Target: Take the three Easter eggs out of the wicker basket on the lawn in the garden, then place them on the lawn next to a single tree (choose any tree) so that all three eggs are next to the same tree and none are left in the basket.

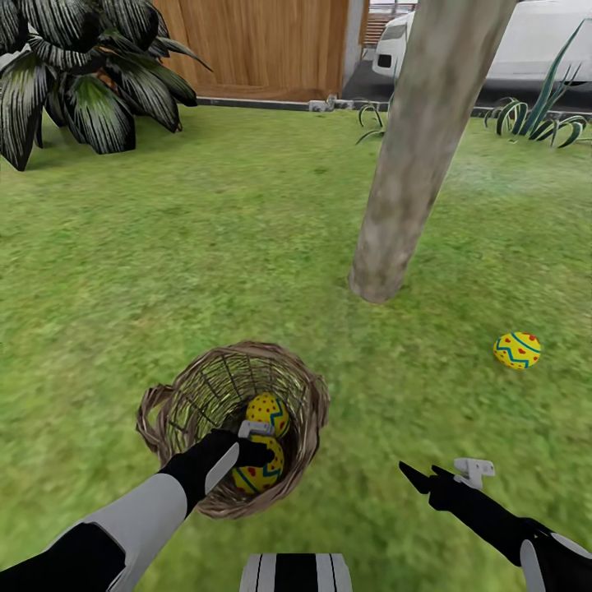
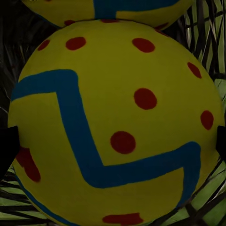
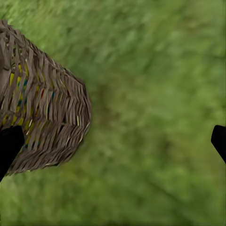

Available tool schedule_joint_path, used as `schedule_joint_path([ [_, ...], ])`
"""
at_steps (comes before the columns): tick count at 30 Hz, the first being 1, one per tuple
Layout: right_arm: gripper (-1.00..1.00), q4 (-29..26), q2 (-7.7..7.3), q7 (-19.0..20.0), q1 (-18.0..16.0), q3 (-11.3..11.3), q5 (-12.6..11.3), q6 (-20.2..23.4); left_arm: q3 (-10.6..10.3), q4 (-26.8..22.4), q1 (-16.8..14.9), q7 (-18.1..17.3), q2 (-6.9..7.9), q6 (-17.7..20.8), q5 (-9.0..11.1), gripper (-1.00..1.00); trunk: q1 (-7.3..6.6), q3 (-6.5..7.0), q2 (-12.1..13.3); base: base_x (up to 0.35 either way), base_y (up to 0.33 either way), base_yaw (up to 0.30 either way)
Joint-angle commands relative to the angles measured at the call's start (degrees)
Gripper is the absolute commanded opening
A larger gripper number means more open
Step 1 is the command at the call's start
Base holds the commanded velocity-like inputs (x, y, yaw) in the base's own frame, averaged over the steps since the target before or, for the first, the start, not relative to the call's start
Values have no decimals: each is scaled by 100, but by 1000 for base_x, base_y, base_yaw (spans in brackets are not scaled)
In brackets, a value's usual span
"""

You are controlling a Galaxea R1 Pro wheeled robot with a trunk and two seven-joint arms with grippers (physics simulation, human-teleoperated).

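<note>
**Left gripper down in the basket, second egg between its fingers**

The left gripper (image 1: 256, 450) is reaching into the wicker basket (image 1: 308, 403) and sits right at the nearer egg (image 1: 261, 477). In the left wrist view that egg (image 2: 113, 122) takes up almost the whole space between the two dark fingertips (image 2: 7, 146), one at each side edge. Whether the fingers are already pressing on the shell or just bracketing it cannot be told. The other egg in the basket (image 1: 269, 411) lies just beyond the gripper, touching or nearly touching the nearer one; its underside shows past the nearer egg (image 2: 108, 9).

The right gripper (image 1: 423, 477) hangs spread and empty over the lawn (image 1: 164, 271), with the basket wall (image 3: 47, 108) off to its inner side. The third egg (image 1: 517, 350) already lies on the grass ahead of the right gripper, to the right of the tree trunk (image 1: 411, 164).

What could go wrong from here, as I judge it:
- The egg is round and smooth, so a grip that is off-centre could squeeze it out sideways.
- The two eggs are crowded together, so lifting one may nudge the other.
- The basket is light and deep; a finger catching the weave or rim on the way up could tip it.
- The egg on the grass sits somewhat away from the trunk and may need to be closer.
</note>
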Motion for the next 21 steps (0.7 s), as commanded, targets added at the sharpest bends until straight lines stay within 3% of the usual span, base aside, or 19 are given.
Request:
schedule_joint_path([
  [1,100,-2,5,22,-3,-10,-17,46,-30,3,-3,11,4,21,21,-100,-4,18,0,0,0,0],
  [8,100,0,10,18,-3,0,-13,46,-38,15,-5,0,3,43,13,-100,-6,40,1,0,0,0],
  [18,100,9,14,15,-3,7,-8,46,-38,23,-11,-4,3,69,-3,-100,-32,262,15,0,0,0],
  [21,100,9,14,15,-4,7,-8,48,-34,24,-11,-19,3,116,-5,-100,-32,262,15,0,0,0],
])
